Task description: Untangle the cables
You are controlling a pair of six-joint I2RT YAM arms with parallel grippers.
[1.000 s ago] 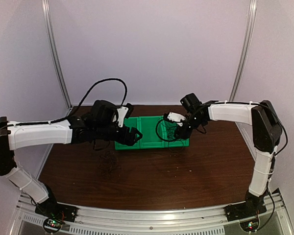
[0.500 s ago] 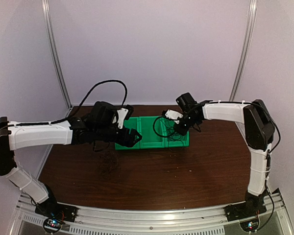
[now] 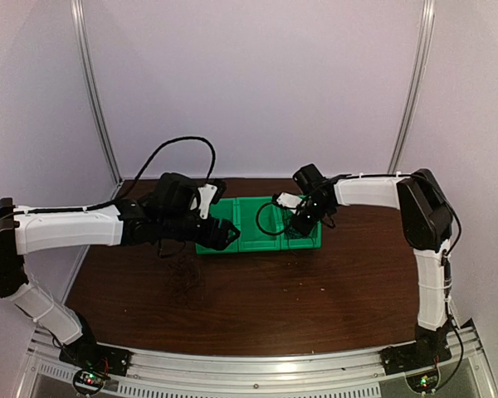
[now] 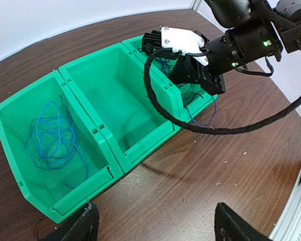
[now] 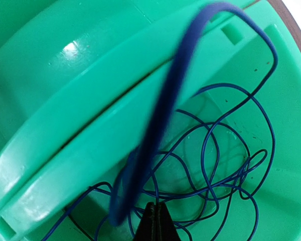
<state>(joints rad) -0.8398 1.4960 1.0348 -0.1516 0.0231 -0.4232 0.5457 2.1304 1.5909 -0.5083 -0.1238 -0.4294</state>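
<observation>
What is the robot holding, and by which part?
The left claw is open, holding nothing. The right claw is shut among the blue wires; whether it pinches one cannot be told.

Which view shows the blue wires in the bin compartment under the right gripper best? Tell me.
Right wrist: the blue wires fill the frame, their loops on the floor of the green bin. Left wrist shows only a few strands beside the right arm; top external shows them too small to make out.

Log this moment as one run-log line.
left gripper open, near green bin | right gripper shut, in end compartment among blue cables | other end compartment: blue cable coil | middle compartment: empty
</observation>
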